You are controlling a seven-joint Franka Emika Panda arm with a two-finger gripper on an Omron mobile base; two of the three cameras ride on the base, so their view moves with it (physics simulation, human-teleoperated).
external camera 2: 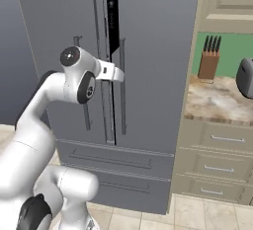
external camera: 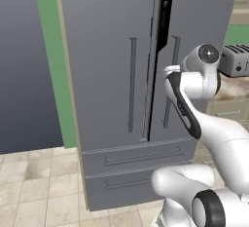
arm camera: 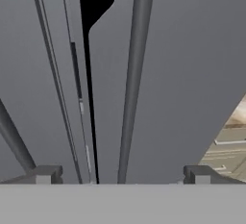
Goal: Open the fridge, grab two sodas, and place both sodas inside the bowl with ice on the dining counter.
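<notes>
The tall grey fridge (external camera: 107,75) (external camera 2: 158,51) (arm camera: 192,50) stands straight ahead, with a thin dark gap between its two upper doors, widest near the top. My gripper (external camera: 168,70) (external camera 2: 118,73) (arm camera: 122,175) is open and points at the right door. That door's long vertical handle (external camera 2: 122,86) (arm camera: 132,74) runs between my spread fingertips (arm camera: 45,174), a little way beyond them, and nothing is gripped. The left door's handle (external camera: 131,85) (arm camera: 12,136) lies off to the side. The sodas, the bowl and the dining counter are out of view.
Right of the fridge runs a marbled counter (external camera 2: 217,100) over cream drawers (external camera 2: 222,145), carrying a knife block (external camera 2: 208,58) and a silver toaster (external camera: 236,60) (external camera 2: 245,78). Two fridge drawers (external camera: 136,158) sit below the doors. Tiled floor (external camera: 34,182) spreads to the left.
</notes>
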